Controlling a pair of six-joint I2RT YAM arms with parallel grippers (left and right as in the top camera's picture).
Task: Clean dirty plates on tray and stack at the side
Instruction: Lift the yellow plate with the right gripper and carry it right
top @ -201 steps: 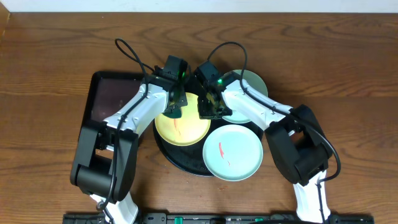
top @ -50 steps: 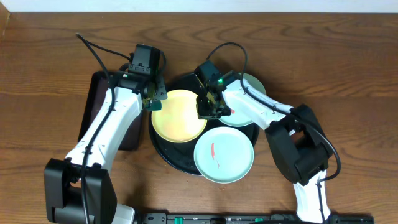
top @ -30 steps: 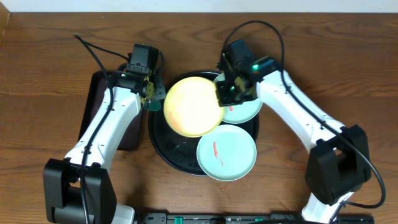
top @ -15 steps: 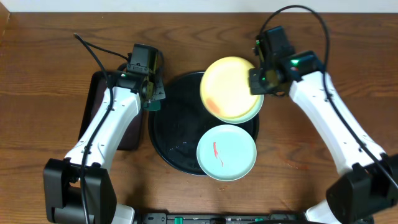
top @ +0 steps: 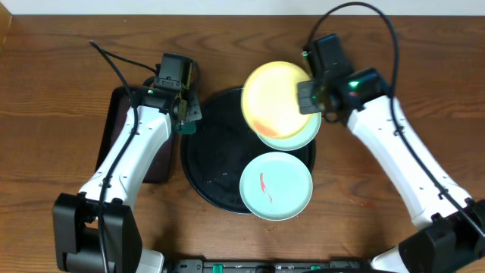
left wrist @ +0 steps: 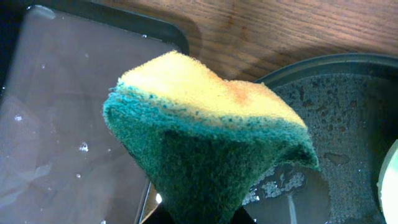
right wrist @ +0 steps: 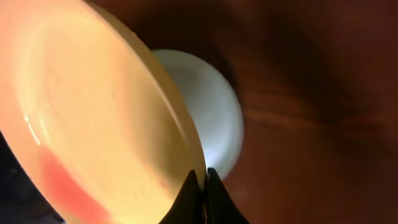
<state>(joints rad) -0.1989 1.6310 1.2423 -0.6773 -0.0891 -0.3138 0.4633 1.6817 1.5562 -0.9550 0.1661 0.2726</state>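
Right claw (right wrist: 200, 186) is pinched tight on the very rim of the pale yellow plate (top: 274, 97), with just the lip between its fingertips. The plate hangs off the claw tilted, up in the air, and there's a reddish smear on its face at the side away from the claw. Right below claw and plate sits a mint plate (top: 301, 139), half hidden, and it looks like it laps over the rim of the black tray (top: 208, 152). Further out, toward the robot's base, the second mint plate (top: 276, 186) lies on the tray with a red streak on it.

Left claw (top: 183, 120) is squeezing a yellow-green sponge (left wrist: 205, 149), hovering between the tray's edge and the small rectangular tray (left wrist: 56, 124) beside it, all on the wooden surface (top: 424, 45).

My guess: the plate's light and stiff but glossy and wet, so an edge pinch like this could slip or swing, and it'd chip if dropped. Rim's the only real place to grab it tho
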